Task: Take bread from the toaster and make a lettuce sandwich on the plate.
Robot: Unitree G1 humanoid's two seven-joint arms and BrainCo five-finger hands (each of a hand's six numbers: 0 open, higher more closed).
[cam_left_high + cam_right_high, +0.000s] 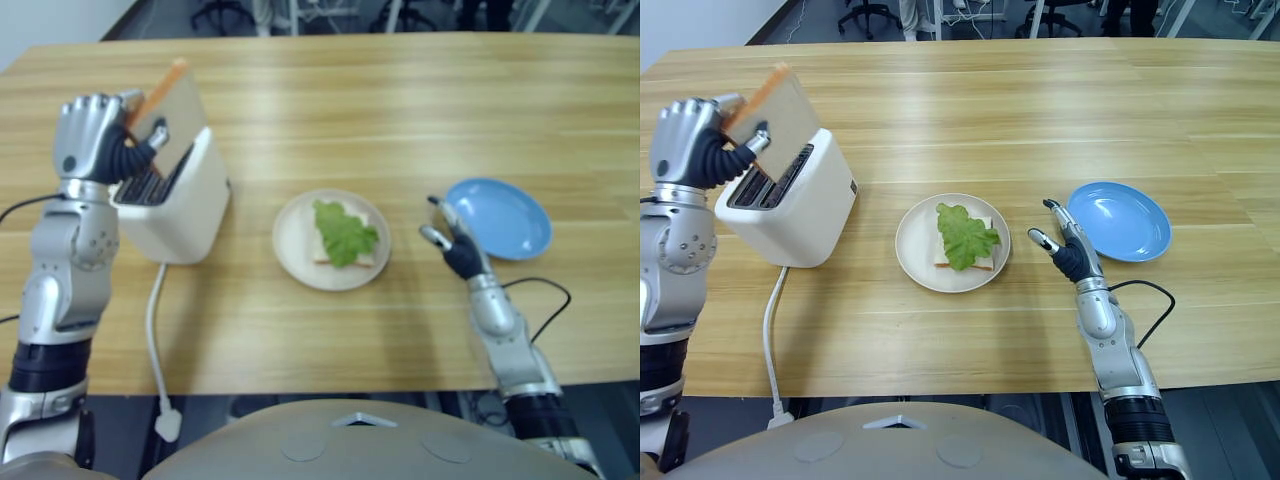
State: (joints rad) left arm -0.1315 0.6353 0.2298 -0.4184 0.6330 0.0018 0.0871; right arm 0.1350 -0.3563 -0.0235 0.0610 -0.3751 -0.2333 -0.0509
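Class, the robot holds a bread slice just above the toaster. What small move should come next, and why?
Probably carry the bread slice in the left hand rightward, over the white plate. The slice looks almost clear of the toaster, and the plate already holds a lower slice topped with lettuce, with nothing covering it.

The left hand (688, 135) grips a tan bread slice (780, 105) tilted over the white toaster (805, 215). Green lettuce (965, 235) tops another slice (980, 262) on the round white plate (912, 245), the right hand (1068, 252) spread near a blue plate (1125, 225).

Office, swivel chairs (866, 17) behind long wooden table (1040, 100)
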